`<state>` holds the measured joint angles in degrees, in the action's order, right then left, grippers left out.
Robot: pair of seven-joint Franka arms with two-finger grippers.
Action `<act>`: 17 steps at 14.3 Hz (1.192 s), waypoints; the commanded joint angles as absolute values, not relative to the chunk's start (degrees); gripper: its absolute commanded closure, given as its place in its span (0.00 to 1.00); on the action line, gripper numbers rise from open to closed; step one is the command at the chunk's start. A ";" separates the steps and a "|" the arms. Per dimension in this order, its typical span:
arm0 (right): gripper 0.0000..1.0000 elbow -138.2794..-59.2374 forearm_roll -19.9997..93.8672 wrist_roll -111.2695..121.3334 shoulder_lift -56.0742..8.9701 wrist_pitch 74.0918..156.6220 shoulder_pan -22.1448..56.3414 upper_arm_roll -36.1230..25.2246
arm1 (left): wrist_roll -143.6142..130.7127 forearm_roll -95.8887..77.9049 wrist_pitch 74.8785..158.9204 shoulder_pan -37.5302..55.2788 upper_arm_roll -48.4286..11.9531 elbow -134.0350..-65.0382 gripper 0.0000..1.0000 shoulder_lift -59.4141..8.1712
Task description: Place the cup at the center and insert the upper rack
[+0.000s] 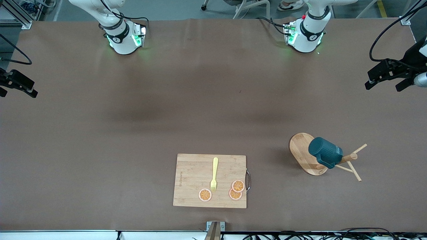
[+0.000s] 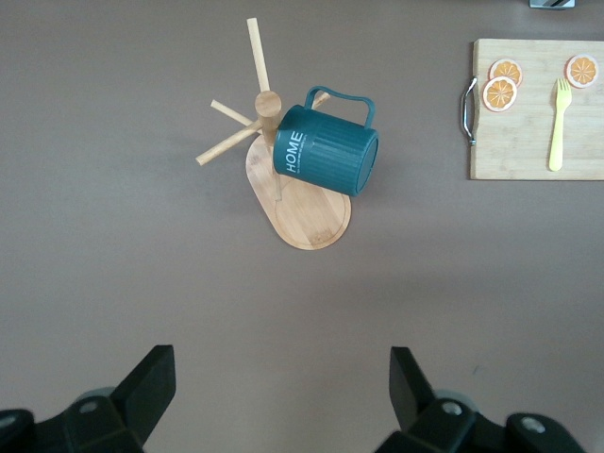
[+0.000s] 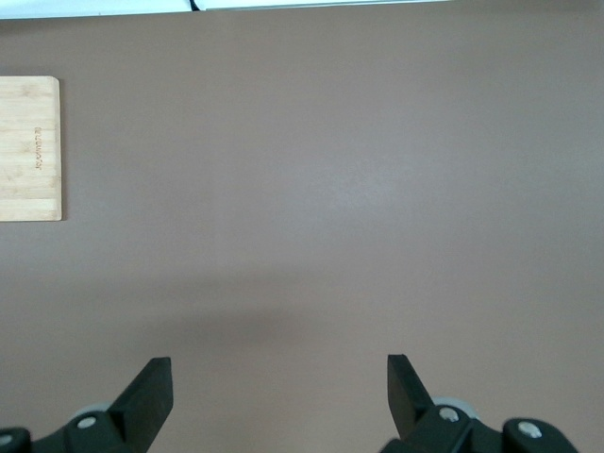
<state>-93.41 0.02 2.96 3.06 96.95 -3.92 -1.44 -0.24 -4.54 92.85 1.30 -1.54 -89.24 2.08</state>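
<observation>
Toward the left arm's end of the bench, near the edge closest to the front camera, we find the cup [image 1: 325, 152] hanging on the upper rack [image 1: 302, 151]. It lies tipped on its side over the rack's oval base, and its handle [image 2: 342, 100] seems hooked over one of the thin pegs [image 2: 257, 55], though the contact itself is hidden from us. The rack stands upright on the bare table [image 1: 133, 133], well apart from the cutting board [image 1: 196, 173], which sits near the middle of that same edge and carries a yellow fork [image 1: 214, 174] and three orange slices [image 1: 238, 186].

Our left gripper [image 2: 281, 396] hangs over the table at that arm's end, its fingers spread wide and empty. Our right gripper [image 3: 278, 396] waits above the bench edge at the right arm's end, likewise spread and empty.

We judge the cup stiff, fairly light, and probably breakable if dropped. Its ribbed wall should give the pads some bite; still, we would pinch across the rim or wall near the mouth, since the loop handle is small. The rack looks light and top-heavy. Its thin pegs may snap or lever it over, so we would take it by the thick central post [image 2: 269, 104].
</observation>
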 commanded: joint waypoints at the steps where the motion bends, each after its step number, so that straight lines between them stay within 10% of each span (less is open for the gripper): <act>1: 0.00 -93.52 0.18 2.99 3.69 96.42 -3.87 -1.41 | 0.35 -3.52 91.76 1.23 -1.76 -88.51 0.00 2.02; 17: 0.00 -93.52 0.18 2.99 3.69 96.42 -3.96 -1.41 | 0.79 -0.36 91.32 1.32 -1.93 -88.77 0.00 2.37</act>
<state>-93.41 0.02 2.96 3.06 96.94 -3.92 -1.43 -0.11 -2.39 92.12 1.34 -1.66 -89.29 2.06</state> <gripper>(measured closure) 0.000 0.000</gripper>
